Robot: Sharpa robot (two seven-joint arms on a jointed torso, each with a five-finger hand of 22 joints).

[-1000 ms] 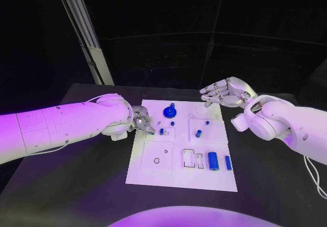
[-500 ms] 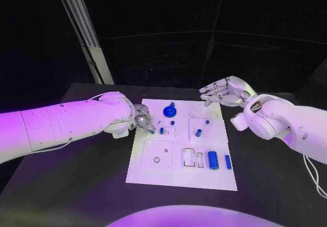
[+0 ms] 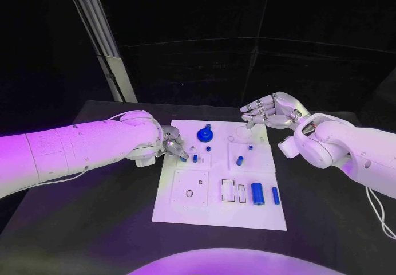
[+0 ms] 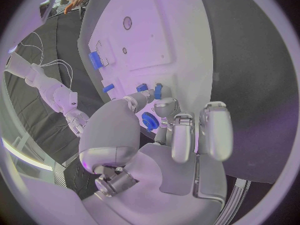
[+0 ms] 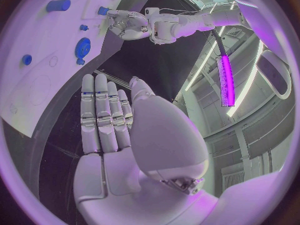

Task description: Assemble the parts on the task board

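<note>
Left hand (image 3: 173, 144) low at task board (image 3: 198, 212) edge — head and wrist views show fingertips (image 4: 159, 105) touching small blue part (image 4: 158, 90); grip uncertain. Right hand (image 3: 270, 112) raised, fingers apart, empty.

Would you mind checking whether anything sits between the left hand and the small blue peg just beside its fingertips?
Nothing visible does. The left hand has its fingertips right next to the small blue peg on the task board, with only bare white board between them.
</note>
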